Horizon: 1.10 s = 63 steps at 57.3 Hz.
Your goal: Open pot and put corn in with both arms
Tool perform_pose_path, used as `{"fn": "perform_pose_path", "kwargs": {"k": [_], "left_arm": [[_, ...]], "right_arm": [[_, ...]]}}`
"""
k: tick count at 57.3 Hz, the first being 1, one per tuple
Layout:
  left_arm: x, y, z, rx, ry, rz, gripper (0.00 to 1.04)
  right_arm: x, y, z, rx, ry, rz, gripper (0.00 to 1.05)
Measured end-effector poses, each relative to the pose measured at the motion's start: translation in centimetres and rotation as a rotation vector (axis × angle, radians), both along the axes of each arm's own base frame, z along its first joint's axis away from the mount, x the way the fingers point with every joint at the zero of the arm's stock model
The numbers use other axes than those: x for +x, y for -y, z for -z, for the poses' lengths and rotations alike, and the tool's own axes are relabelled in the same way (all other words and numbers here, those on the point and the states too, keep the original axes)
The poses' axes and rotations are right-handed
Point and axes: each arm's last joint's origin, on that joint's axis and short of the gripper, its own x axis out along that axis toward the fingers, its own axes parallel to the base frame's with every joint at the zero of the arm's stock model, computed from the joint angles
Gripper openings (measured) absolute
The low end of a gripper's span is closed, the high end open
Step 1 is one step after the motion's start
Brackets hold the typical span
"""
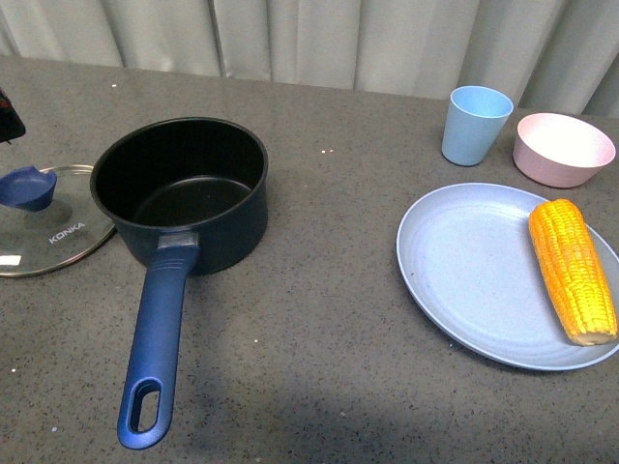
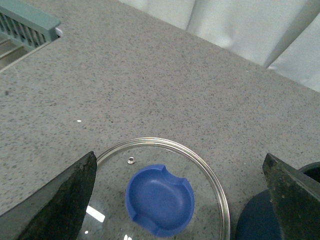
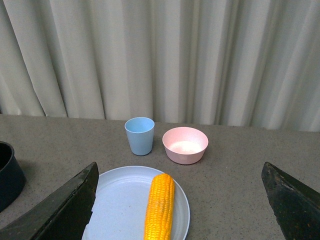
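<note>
- The pot (image 1: pixel 232 224) is standing uncovered on the grey table (image 1: pixel 319 319), left of centre; its glass lid (image 1: pixel 48 237) is lying flat just beside it, further left.
- The corn (image 1: pixel 573 271) is lying on the right part of a pale blue plate (image 1: pixel 474 271), well apart from the pot; a blue cup (image 1: pixel 476 124) and a pink bowl (image 1: pixel 564 148) are standing behind the plate.
- The left gripper (image 2: pixel 179 155) is hanging over the lid's blue knob (image 2: pixel 160 200); its jaws are spread wide, gripping nothing.
- The right gripper (image 3: pixel 179 164) is facing the corn; its jaws are wide apart and empty.
</note>
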Motion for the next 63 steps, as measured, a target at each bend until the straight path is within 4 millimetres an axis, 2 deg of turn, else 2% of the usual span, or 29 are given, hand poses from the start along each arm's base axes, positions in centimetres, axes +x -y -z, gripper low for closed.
{"fn": "perform_pose_path", "kwargs": {"k": [19, 29, 36, 42, 51, 57, 60, 63], "left_arm": [[-7.4, 2.0, -5.4, -0.013, 0.09, 0.004, 0.98], [-11.9, 2.9, -6.5, -0.017, 0.096, 0.017, 0.98], [-14.4, 3.6, -6.8, -0.01, 0.107, 0.03, 0.98], [-15.6, 4.1, -7.0, -0.008, 0.11, 0.039, 0.98], [-15.8, 4.2, -7.1, -0.01, 0.119, 0.052, 0.98], [-16.3, 3.6, -6.5, 0.076, 0.243, 0.225, 0.79], [-16.6, 3.5, -6.6, 0.117, 0.267, 0.244, 0.7], [-16.9, 3.5, -6.2, 0.155, 0.292, 0.257, 0.56]], "right_arm": [[0.0, 0.0, 0.0, 0.0, 0.0, 0.0, 0.95], [0.0, 0.0, 0.0, 0.0, 0.0, 0.0, 0.95], [0.0, 0.0, 0.0, 0.0, 0.0, 0.0, 0.95], [0.0, 0.0, 0.0, 0.0, 0.0, 0.0, 0.95], [0.0, 0.0, 0.0, 0.0, 0.0, 0.0, 0.95], [0.0, 0.0, 0.0, 0.0, 0.0, 0.0, 0.95], [0.0, 0.0, 0.0, 0.0, 0.0, 0.0, 0.95], [0.0, 0.0, 0.0, 0.0, 0.0, 0.0, 0.95]]}}
